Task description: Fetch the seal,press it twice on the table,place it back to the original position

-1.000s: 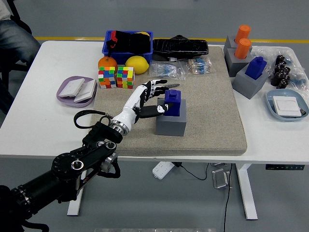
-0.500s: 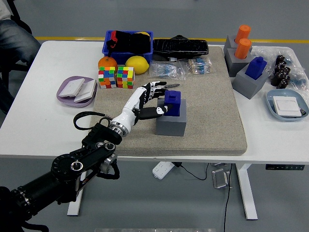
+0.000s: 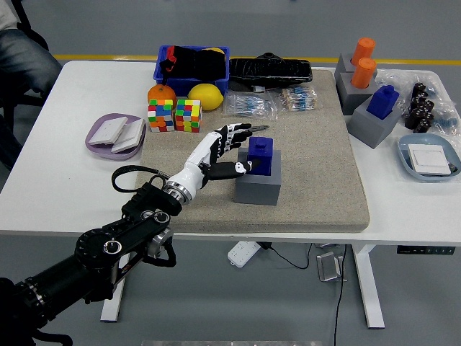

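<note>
You are working the fetch step: your left hand is reaching in beside the blue seal, which is sitting upright in its grey holder on the mat just ahead of your fingertips. The hand is spread wide and holding nothing, thumb pointing at the seal's near side, fingers fanned past its far side. Next, you are probably needing to close around the seal and lift it straight up out of the holder, then press on the surface.
</note>
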Available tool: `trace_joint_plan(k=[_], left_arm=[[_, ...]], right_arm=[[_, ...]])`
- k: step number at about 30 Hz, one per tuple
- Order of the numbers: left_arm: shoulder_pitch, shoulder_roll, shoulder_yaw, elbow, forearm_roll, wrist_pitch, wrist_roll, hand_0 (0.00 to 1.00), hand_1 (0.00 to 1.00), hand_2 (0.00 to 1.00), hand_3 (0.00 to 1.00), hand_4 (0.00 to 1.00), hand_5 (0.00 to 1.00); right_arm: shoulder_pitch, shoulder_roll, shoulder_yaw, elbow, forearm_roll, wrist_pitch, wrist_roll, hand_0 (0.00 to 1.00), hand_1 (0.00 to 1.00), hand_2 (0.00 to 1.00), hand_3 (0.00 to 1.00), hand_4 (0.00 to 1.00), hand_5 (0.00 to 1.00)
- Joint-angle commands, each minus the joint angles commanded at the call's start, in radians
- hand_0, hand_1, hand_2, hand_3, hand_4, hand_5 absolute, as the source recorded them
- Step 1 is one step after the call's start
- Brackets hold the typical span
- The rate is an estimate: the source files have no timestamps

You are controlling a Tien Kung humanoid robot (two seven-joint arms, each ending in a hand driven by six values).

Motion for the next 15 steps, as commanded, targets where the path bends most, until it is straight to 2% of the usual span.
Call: trace_joint_plan(k=[14, 15], left_arm=[[-0.006, 0.0, -0.002, -0.007, 0.01, 0.012, -0.001, 0.931, 0.925, 0.894, 0.895, 0.998, 0.002], [-0.006, 0.0, -0.002, -0.007, 0.01, 0.013, -0.002, 0.922, 0.888, 0.863, 0.877, 0.981, 0.002]], right_arm=[[0.001, -0.001, 0.001, 0.0, 0.001, 0.0, 0.001, 0.884, 0.748, 0.732, 0.746, 0.831, 0.519], [0.001, -0.001, 0.001, 0.0, 0.001, 0.0, 0.001, 0.884, 0.748, 0.732, 0.745, 0.832, 0.519]])
